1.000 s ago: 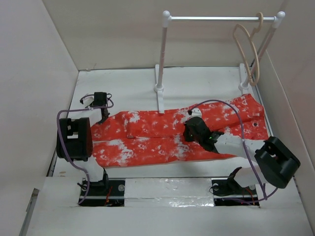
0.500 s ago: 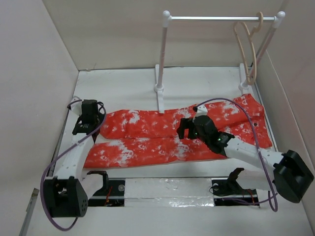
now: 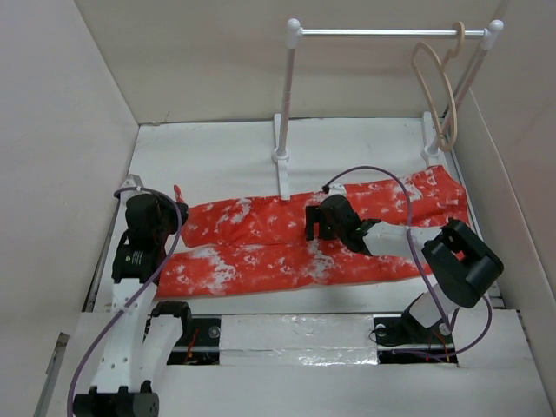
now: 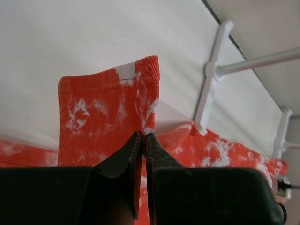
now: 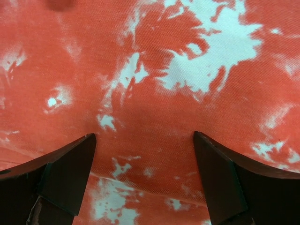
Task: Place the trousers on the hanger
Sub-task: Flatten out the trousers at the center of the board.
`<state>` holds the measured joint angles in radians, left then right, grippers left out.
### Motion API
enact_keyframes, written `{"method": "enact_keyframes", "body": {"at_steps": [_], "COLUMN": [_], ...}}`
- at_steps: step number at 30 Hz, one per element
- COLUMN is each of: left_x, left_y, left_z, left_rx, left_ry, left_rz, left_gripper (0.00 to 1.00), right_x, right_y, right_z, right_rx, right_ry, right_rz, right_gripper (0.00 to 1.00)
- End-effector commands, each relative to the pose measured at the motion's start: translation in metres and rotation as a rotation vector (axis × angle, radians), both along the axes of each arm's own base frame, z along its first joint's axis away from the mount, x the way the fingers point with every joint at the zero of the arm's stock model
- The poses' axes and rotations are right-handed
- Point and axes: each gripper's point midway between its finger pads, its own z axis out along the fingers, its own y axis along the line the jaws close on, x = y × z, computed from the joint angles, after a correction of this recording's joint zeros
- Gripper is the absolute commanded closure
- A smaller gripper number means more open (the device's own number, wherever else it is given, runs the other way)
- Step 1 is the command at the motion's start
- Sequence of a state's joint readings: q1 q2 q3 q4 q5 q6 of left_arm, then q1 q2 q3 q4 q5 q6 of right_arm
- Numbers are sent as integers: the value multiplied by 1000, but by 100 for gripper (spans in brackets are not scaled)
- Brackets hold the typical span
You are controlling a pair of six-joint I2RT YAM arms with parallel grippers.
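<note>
Trousers (image 3: 261,224) red-orange, white speckled blotches; hanger (image 3: 448,146) pale beige; rack (image 3: 287,95) white, bar silver; table (image 3: 208,156) white

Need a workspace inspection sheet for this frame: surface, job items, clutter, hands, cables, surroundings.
Surface: white table, its middle covered by the trousers.
Job's things: trousers lie flat, one leg end raised; hanger hangs at the right end of the rack bar.
Clutter: nothing seen.
Hands: left hand shut on a leg hem; right hand open over the trousers' middle.
Cables: purple cables loop off both arms; the right one arcs above the trousers.
Surroundings: plain walls on three sides.
</note>
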<state>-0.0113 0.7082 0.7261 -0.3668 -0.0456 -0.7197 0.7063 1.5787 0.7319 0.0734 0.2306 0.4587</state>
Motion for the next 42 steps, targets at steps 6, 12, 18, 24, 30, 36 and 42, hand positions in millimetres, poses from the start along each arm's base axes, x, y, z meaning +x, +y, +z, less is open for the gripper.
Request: {"method": "enact_keyframes", "body": {"at_steps": [6, 12, 18, 24, 30, 36, 42], "left_x": [-48, -49, -25, -18, 23, 90, 134], "left_y": [-38, -60, -70, -57, -34, 28, 90], "left_z": [15, 47, 130, 231, 221, 140, 89], "left_rx": [-79, -151, -187, -95, -27, 44, 140], "left_ry": [-34, -108, -293, -464, -412, -213, -23], "left_rz": [-215, -322, -363, -320, -202, 65, 248], "left_gripper": [100, 100, 100, 100, 100, 100, 100], "right_x": [-40, -47, -38, -12, 7, 20, 23], "right_y": [-30, -32, -26, -18, -18, -31, -53], "right_z": [2, 49, 74, 95, 100, 105, 109], "right_rx": [77, 145, 147, 130, 123, 116, 103], "right_ry": [14, -89, -122, -172, -190, -202, -215], "right_rz": [-60, -47, -17, -17, -27, -46, -81], "right_gripper": [11, 11, 10, 10, 11, 11, 11]}}
